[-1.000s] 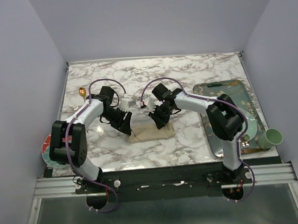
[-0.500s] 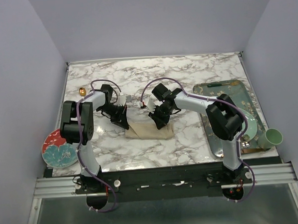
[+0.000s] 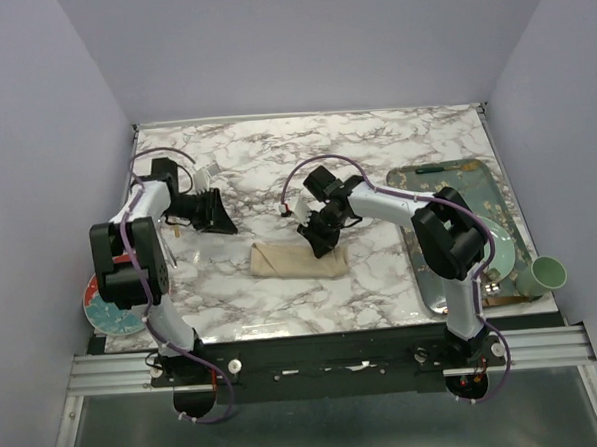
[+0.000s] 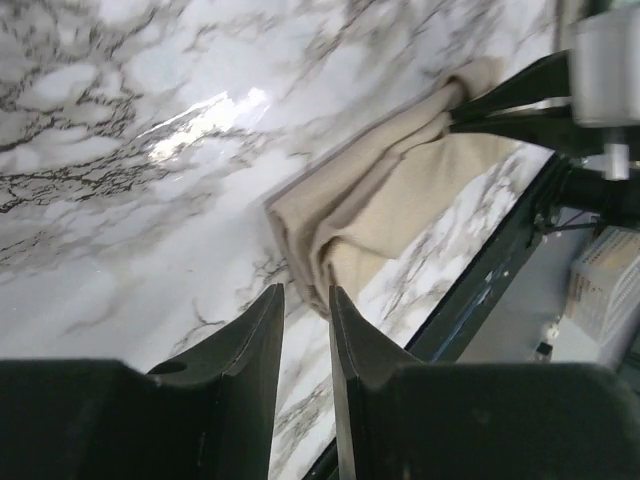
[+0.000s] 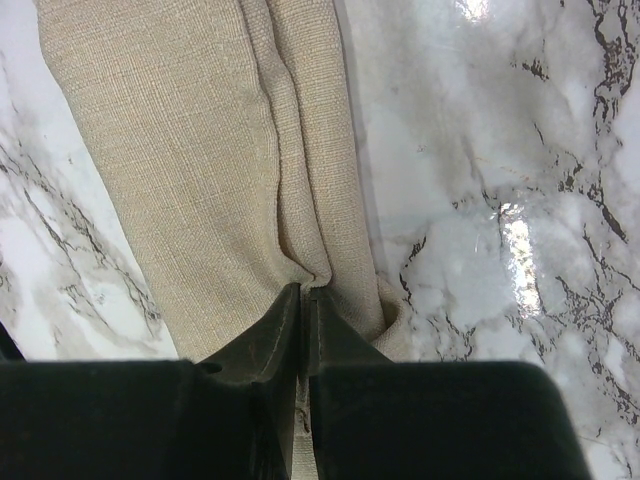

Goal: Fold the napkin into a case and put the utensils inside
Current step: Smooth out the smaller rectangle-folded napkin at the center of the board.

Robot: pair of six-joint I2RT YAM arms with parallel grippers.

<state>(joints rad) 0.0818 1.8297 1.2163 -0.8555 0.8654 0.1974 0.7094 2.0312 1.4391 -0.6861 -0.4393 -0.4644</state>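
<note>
Beige-tan napkin (image 3: 298,261) lies folded into a narrow oblong on the marble tabletop (image 3: 375,149). It sits mid-table, nearer the front edge than the back, with its long axis running left to right. The right wrist view shows layered folds running along its length. In the left wrist view its left end shows stacked edges, slightly fanned.

Right gripper (image 5: 302,296):
- Down on the right end of the napkin.
- Jaws pressed almost together, pinching a ridge of cloth.
- The weave puckers into creases where it enters the tips.
- The rest of the napkin lies flat on the marble.

Left gripper (image 4: 303,300):
- Well apart from the napkin, to its upper left in the overhead view, over bare marble.
- Held low and aimed toward the napkin's left end.
- Jaws stand a narrow gap apart with nothing between them; white marble shows through the slot.
- Neither finger (image 4: 250,345) touches the cloth.

Surroundings:
- A floral-patterned tray (image 3: 446,179) sits along the right side of the table.
- A pale green cup (image 3: 546,273) stands in the tray's near right corner.
- A red and teal plate (image 3: 108,312) rests at the near left edge, partly hidden by the left arm.
</note>
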